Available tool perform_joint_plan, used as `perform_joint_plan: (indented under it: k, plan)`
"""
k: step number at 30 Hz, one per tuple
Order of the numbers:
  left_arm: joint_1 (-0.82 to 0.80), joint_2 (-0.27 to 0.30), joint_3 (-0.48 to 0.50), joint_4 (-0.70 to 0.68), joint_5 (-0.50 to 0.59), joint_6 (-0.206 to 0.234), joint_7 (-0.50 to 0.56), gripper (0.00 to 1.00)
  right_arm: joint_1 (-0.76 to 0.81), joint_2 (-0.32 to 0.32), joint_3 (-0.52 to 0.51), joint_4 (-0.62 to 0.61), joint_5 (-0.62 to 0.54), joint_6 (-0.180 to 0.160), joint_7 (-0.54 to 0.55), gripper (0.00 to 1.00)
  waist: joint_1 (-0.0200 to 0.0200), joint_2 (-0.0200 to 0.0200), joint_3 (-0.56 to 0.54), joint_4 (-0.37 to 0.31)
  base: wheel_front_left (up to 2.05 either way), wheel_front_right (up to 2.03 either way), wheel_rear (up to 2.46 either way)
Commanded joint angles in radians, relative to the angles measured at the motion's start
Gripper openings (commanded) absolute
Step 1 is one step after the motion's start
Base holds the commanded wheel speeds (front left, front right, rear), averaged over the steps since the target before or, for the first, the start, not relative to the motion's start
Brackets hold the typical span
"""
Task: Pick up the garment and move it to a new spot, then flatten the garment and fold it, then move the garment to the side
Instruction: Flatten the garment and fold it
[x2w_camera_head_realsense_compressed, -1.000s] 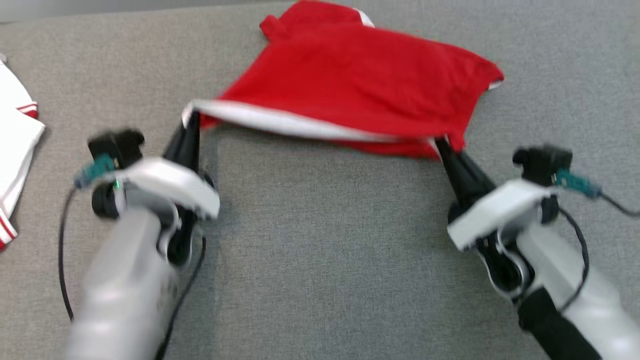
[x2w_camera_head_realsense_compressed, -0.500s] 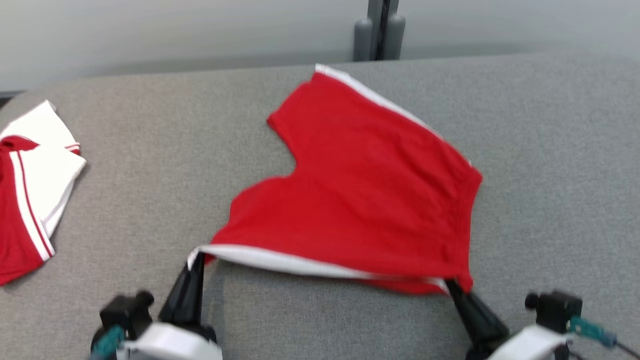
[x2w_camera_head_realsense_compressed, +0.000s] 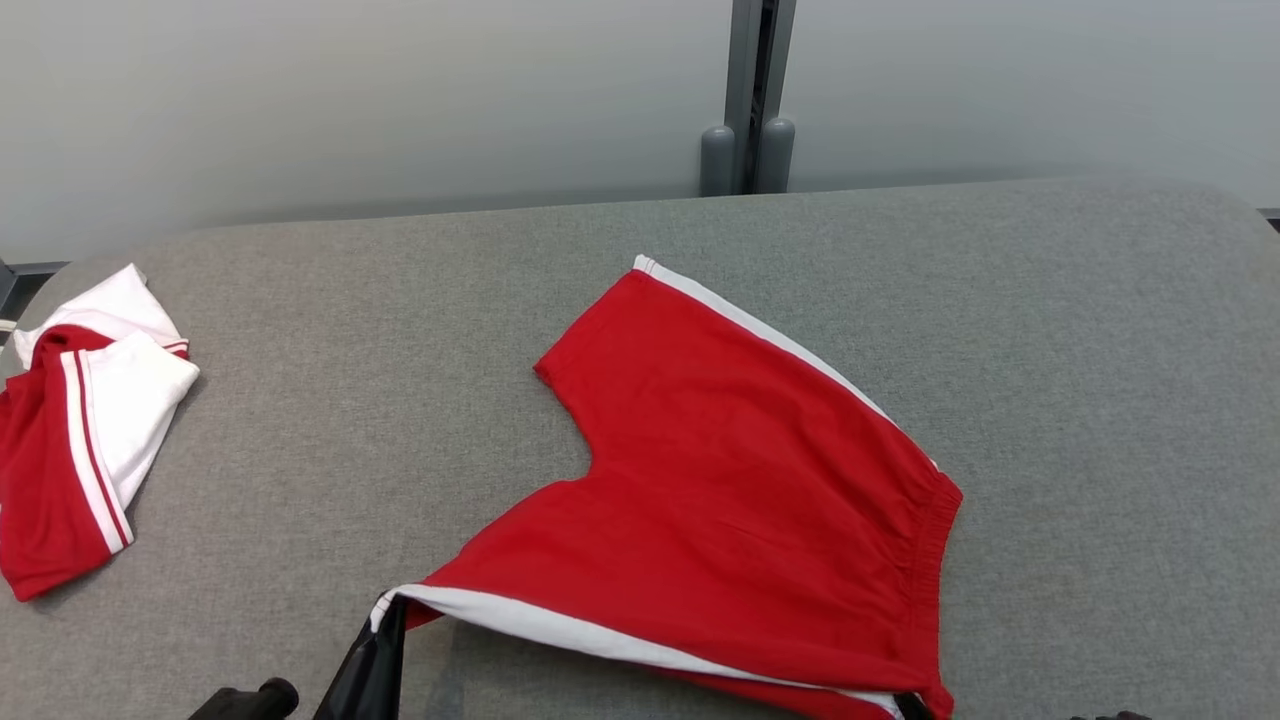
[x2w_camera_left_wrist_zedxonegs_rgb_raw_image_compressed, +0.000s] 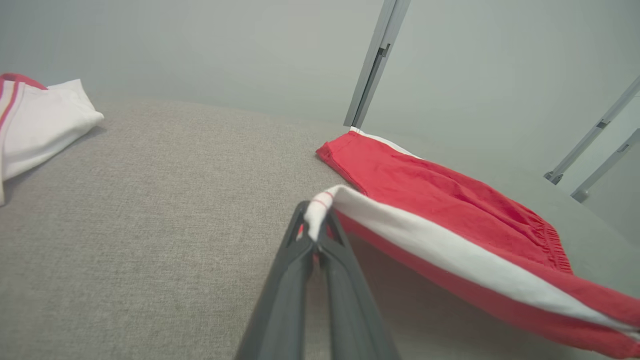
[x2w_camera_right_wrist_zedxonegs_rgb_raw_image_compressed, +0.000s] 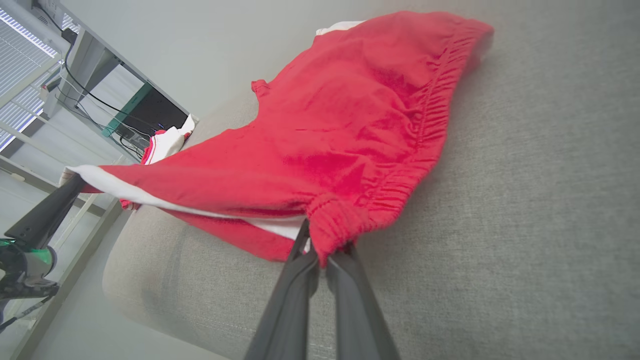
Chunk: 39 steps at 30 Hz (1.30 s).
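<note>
Clamping the raised near edge of the red shorts (x2w_camera_head_realsense_compressed: 740, 500), the left hand (x2w_camera_left_wrist_zedxonegs_rgb_raw_image_compressed: 314, 235) pinches the white-striped leg corner and the right hand (x2w_camera_right_wrist_zedxonegs_rgb_raw_image_compressed: 320, 250) pinches the waistband corner. The rest lies mid worktop (x2w_camera_head_realsense_compressed: 350, 420); a red-and-white garment (x2w_camera_head_realsense_compressed: 80, 440) sits well apart at the left edge.

Head view: looks from up high, forward and down over the grey table (x2w_camera_head_realsense_compressed: 300, 450) to the pale wall (x2w_camera_head_realsense_compressed: 400, 100); far enough back to see all of the red shorts (x2w_camera_head_realsense_compressed: 740, 500).
Left wrist view: sits low and very close behind the left end effector (x2w_camera_left_wrist_zedxonegs_rgb_raw_image_compressed: 314, 235), looking along its fingers across the table to the wall.
Right wrist view: low, close and tipped sideways behind the right end effector (x2w_camera_right_wrist_zedxonegs_rgb_raw_image_compressed: 320, 252), looking over the red shorts toward the left end effector.
All three share: the red shorts and the table.
Head and left wrist share: the grey post (x2w_camera_head_realsense_compressed: 748, 100) and the red and white cloth (x2w_camera_head_realsense_compressed: 80, 440).
</note>
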Motion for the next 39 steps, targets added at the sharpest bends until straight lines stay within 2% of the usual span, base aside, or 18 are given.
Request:
perform_joint_plan:
  k: [1,4,11,19,23,29,39]
  plan:
    - [-0.014,0.011,0.004,-0.009,0.003,0.001,0.003,0.0,0.001,0.009,-0.014,-0.013,-0.001,0.002,0.006,0.0,0.0001,-0.0001,0.013,-0.007,0.0,0.0,0.0]
    - [-0.081,0.028,-0.003,-0.012,0.012,-0.016,0.021,0.0,-0.024,0.048,-0.055,-0.033,0.019,0.002,0.02,0.0,0.0001,-0.0001,0.044,-0.017,0.0,0.0,0.0]
    - [-0.362,0.05,-0.023,0.061,0.016,-0.067,0.073,0.0,-0.127,0.14,-0.165,-0.105,0.207,0.002,0.078,0.0,0.0001,-0.0001,0.157,-0.051,0.0,0.0,0.0]
    - [-0.75,0.042,-0.098,0.28,0.041,-0.113,0.164,0.0,-0.295,0.193,-0.243,-0.088,0.336,0.002,0.102,0.0,0.0001,-0.0001,0.294,-0.113,0.0,0.0,0.0]
    - [-0.913,0.025,-0.121,0.434,0.039,-0.121,0.193,0.0,-0.383,0.21,-0.251,-0.026,0.336,0.002,0.08,0.0,0.0001,-0.0001,0.35,-0.145,0.0,0.0,0.0]
    - [-1.098,0.001,-0.146,0.672,0.042,-0.13,0.177,0.0,-0.483,0.226,-0.222,0.064,0.315,0.002,0.044,0.0,0.0001,-0.0001,0.408,-0.176,0.0,0.0,0.0]
    - [-1.264,-0.04,-0.189,0.952,0.015,-0.142,0.095,0.0,-0.541,0.23,-0.192,0.162,0.277,0.002,0.006,0.0,0.0001,-0.0001,0.441,-0.185,0.0,0.0,0.0]
